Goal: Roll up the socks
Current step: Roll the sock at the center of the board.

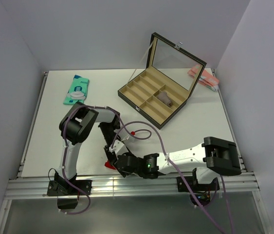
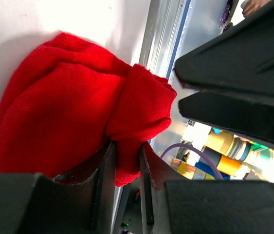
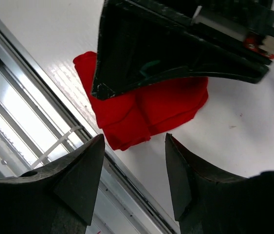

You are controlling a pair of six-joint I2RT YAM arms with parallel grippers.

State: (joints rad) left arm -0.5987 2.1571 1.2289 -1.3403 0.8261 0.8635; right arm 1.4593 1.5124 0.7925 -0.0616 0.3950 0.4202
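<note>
The socks [image 2: 63, 122] are a bunched heap of bright red fabric at the table's near edge, seen as a red patch [image 1: 110, 165] from above. My left gripper [image 2: 127, 146] is shut on a fold of the socks, with red cloth pinched between its two fingers. My right gripper [image 3: 134, 141] is open just short of the socks [image 3: 146, 109], with nothing between its fingers. In that view the left gripper's dark body [image 3: 175, 44] covers the heap's upper part. From above, both grippers meet over the socks and hide most of them.
A teal packet [image 1: 76, 90] lies at the far left. An open compartment box [image 1: 151, 100] with a raised lid stands at the back centre, a small greyish item [image 1: 165, 99] in it. A pale pink bundle [image 1: 202, 77] lies behind it. The metal rail [image 3: 39, 131] runs beside the socks.
</note>
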